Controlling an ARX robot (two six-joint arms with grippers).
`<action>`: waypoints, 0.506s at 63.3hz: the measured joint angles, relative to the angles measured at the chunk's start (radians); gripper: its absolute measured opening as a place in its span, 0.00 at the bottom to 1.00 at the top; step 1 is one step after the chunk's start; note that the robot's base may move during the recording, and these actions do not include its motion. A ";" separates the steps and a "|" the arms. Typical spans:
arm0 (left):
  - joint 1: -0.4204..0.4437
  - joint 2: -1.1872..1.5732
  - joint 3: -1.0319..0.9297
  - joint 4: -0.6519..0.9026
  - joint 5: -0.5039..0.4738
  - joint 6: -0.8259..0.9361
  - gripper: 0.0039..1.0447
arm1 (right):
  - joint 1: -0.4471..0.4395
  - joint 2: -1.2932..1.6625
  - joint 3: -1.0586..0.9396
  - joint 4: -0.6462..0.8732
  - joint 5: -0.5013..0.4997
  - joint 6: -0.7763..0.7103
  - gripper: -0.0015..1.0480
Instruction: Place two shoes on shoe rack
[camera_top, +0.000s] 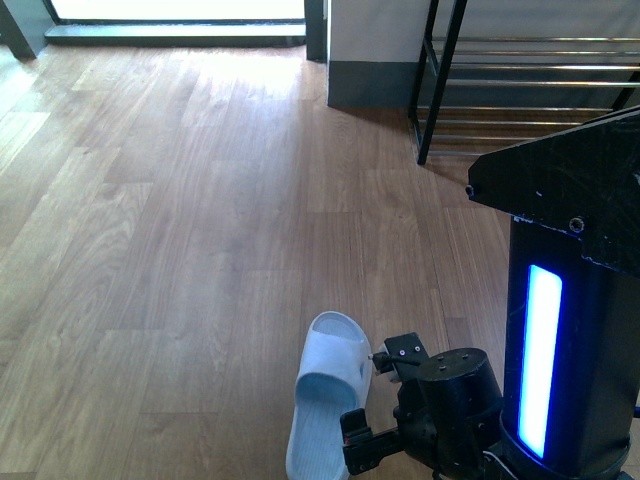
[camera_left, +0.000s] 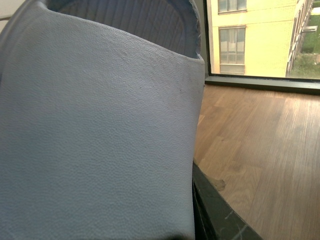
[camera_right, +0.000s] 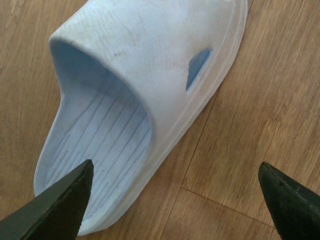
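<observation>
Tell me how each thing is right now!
Blue slipper: lying flat on the floor, not gripped.
Right gripper: open, fingers spread above that slipper's heel end.
Second slipper: close against the left wrist camera; held or not, cannot tell.
Shoe rack: standing upright, no shoe on the bars in view.

- A slide (camera_top: 322, 400) lies on the floor (camera_top: 180, 250), toe pointing away from the robot, its heel end by the spread fingertips of the right gripper (camera_right: 175, 164).
- The shoe rack (camera_top: 530, 90) stands well beyond it to the right, beside the far wall (camera_top: 370, 40).
- The robot's column (camera_top: 570, 330) rises at near right.
- A second slide (camera_left: 100, 140) fills the left wrist view, with a window (camera_left: 260, 37) behind it.
</observation>
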 joint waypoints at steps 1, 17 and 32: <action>0.000 0.000 0.000 0.000 0.000 0.000 0.02 | 0.000 0.000 0.000 0.000 0.000 0.000 0.91; 0.000 0.000 0.000 0.000 0.000 0.000 0.02 | 0.000 0.000 0.001 0.000 0.000 -0.001 0.91; 0.000 0.000 0.000 0.000 0.000 0.000 0.02 | 0.003 0.002 0.011 -0.011 0.077 -0.037 0.91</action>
